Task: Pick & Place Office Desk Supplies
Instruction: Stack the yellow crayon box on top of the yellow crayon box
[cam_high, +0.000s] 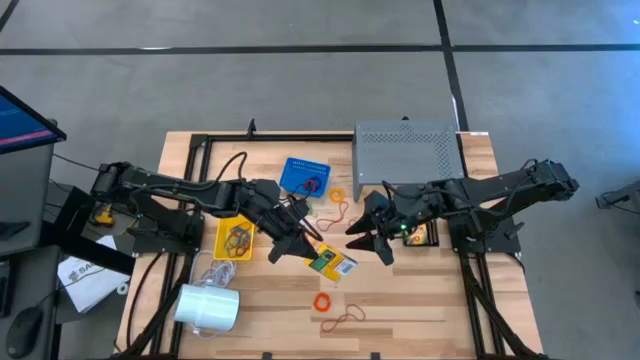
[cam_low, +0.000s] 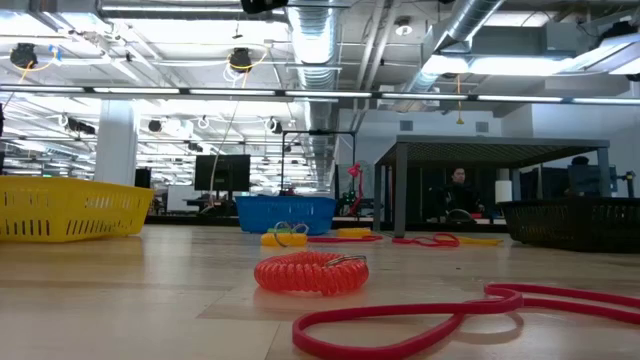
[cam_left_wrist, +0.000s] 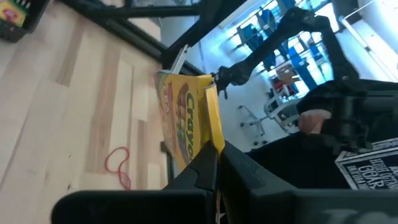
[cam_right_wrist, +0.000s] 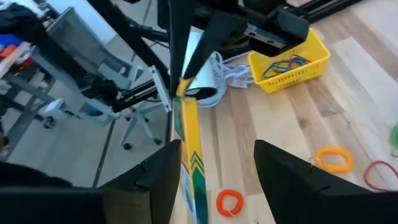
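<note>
Above the middle of the bench (cam_high: 420, 310) the left gripper (cam_left_wrist: 214, 158) holds a crayon box (cam_left_wrist: 186, 115) in the air, its jaws pinching one edge of the box. The right gripper (cam_right_wrist: 214, 165) is just beside it with the jaws spread, one on each side of the box as its wrist view shows, but not touching it as far as I can see.

What could go wrong — the left jaws hold only a thin edge, so the box can turn or slip out if the arm moves fast. If the right jaws close before they are well around the box, they may push it away and not catch it. If the left lets go too early, the box falls onto the rubber bands below. The two arms are also very near one another, so they could bump.

The count, from above: one crayon box held, and what looks like a second box (cam_high: 422, 236) lying under the right arm. There is one yellow tray (cam_high: 222, 228) with rubber bands inside and one blue tray (cam_high: 295, 170) with some too. Loose on the wood I count one orange coil band (cam_high: 322, 301), one brown band (cam_high: 345, 319), one yellow ring (cam_high: 337, 195) and one red band (cam_high: 340, 212). The bands inside the trays are too tangled to count.
</note>
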